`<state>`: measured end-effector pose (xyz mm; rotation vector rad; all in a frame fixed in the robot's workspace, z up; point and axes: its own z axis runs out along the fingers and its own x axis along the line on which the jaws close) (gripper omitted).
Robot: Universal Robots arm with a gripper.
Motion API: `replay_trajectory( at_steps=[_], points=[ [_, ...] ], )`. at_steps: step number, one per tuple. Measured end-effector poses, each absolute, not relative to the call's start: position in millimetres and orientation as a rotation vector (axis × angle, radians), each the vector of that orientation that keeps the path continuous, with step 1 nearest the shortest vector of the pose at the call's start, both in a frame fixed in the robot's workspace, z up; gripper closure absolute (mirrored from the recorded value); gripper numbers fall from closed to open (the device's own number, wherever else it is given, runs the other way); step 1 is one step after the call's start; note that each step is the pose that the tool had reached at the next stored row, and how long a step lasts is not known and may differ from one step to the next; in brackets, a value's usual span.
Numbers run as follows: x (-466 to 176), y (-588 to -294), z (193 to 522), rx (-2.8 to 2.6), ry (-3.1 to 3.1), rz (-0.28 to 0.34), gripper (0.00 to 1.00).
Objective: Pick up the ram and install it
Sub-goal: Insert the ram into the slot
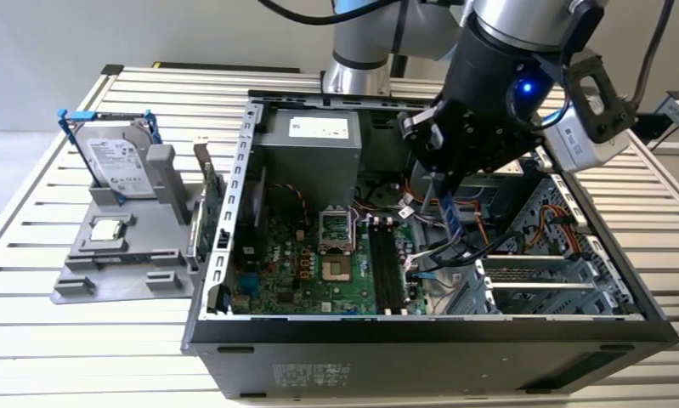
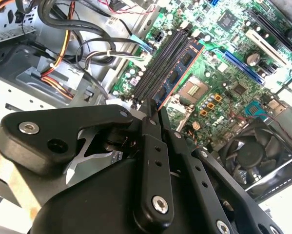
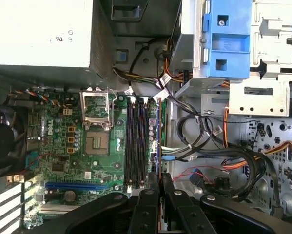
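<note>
The ram (image 1: pixel 453 212) is pinched by one end in the hand (image 1: pixel 439 176), whose fingers are pressed together on it. It is hung lengthwise down into the open computer case (image 1: pixel 430 327). The case is laid on its side on the bench (image 1: pixel 44 340), open face up, probably so the motherboard (image 3: pixel 63 146) can be reached from above.

In the second wrist view the ram (image 2: pixel 179 73) is seen running straight out from the hand (image 2: pixel 153 105), chip face showing, parallel to the black memory slots (image 2: pixel 158 63). In the first wrist view it is seen edge-on (image 3: pixel 158 141) below the hand (image 3: pixel 159 178), just beside the memory slots (image 3: pixel 136 141) on the side toward the cables (image 3: pixel 199 146). This edge-on, slot-parallel hold is judged to serve alignment.

The stick is judged not seated: in the exterior view it is seen slanted above the board, right of the memory slots (image 1: pixel 387 263). Whether its lower end is touching anything cannot be told.

A hard drive (image 1: pixel 118 166) is stood in a gray holder (image 1: pixel 112 272) at the exterior view's left, well apart from the hand.
</note>
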<state>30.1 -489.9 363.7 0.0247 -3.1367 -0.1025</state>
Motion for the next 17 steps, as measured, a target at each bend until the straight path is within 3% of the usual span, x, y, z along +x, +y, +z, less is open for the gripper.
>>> replay_trajectory(
  at_steps=[17],
  points=[
    [30.1, -489.1, 356.9, 0.025, -3.137, -0.102, 1.0]
  ],
)
